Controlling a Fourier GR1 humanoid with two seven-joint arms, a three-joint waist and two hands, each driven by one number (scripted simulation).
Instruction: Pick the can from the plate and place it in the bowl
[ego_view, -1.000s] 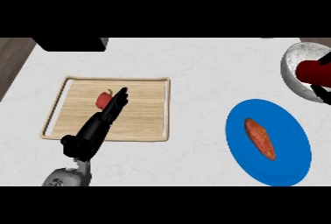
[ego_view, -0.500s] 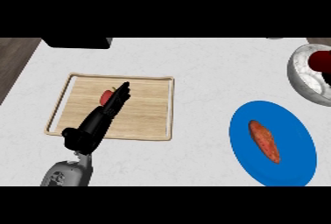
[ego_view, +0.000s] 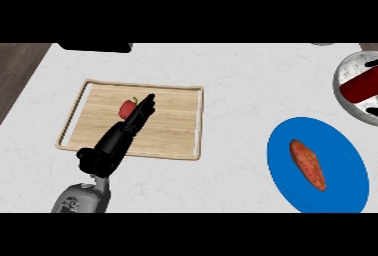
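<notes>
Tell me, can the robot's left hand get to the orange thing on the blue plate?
Probably, with a long reach. The left hand lies open over the wooden tray, and bare counter separates it from the orange thing on the blue plate.

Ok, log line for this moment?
can: in bowl | plate: sweet potato only | left hand: open, over tray

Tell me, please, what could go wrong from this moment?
The red can lies tilted inside the bowl, near its rim at the picture's right edge; it might roll or tip out. The left robot hand stretches over the wooden tray, close to a small red fruit, and could knock it.
</notes>
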